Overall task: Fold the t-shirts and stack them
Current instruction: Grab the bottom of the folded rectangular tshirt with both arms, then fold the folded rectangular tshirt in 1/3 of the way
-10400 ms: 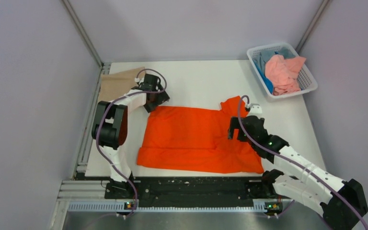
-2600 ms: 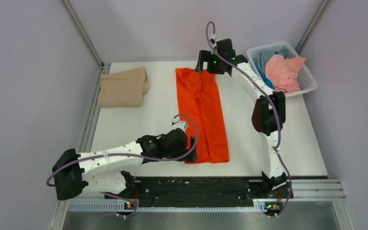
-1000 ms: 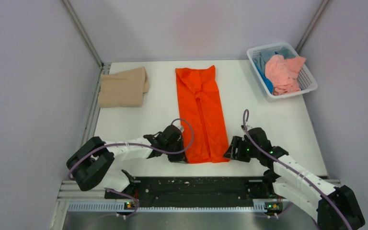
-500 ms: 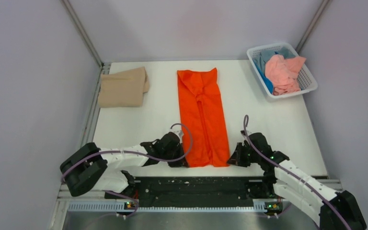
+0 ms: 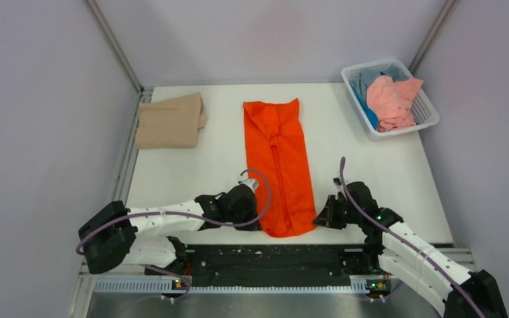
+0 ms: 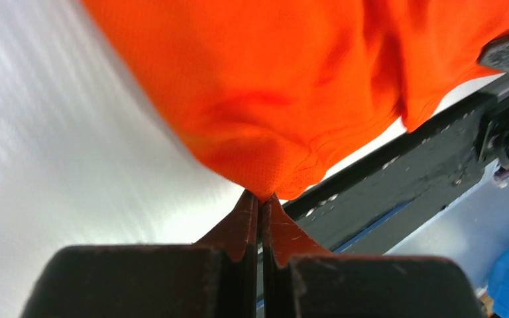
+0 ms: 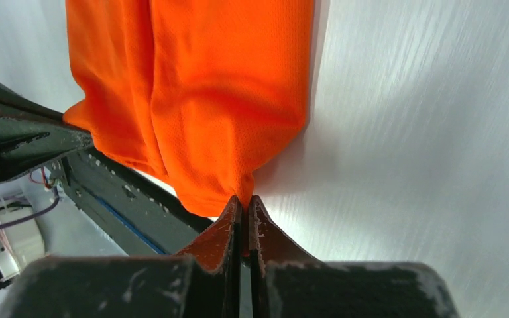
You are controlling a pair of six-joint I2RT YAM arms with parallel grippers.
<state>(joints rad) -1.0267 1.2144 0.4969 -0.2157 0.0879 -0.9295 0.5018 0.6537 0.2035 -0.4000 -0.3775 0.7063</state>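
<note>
Top external: left gripper (image 5: 259, 224), right gripper (image 5: 318, 220) pinch orange t-shirt (image 5: 278, 152) hem; tan t-shirt (image 5: 170, 121), basket (image 5: 404, 129) well apart.

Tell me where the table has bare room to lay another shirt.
Bare table between the tan shirt and the orange shirt, and right of it up to the basket. Crowded at the near edge, where left claw and right claw pinch its hem.

The top view is evenly, softly lit and sharp, with only faint shadows. Both wrist views are bright: the desk (image 6: 59, 146) glares white with streaky blur, at 9 o'clock left and 3 o'clock right. The shirt (image 7: 225, 99) weave looks crisp in the right one.
</note>
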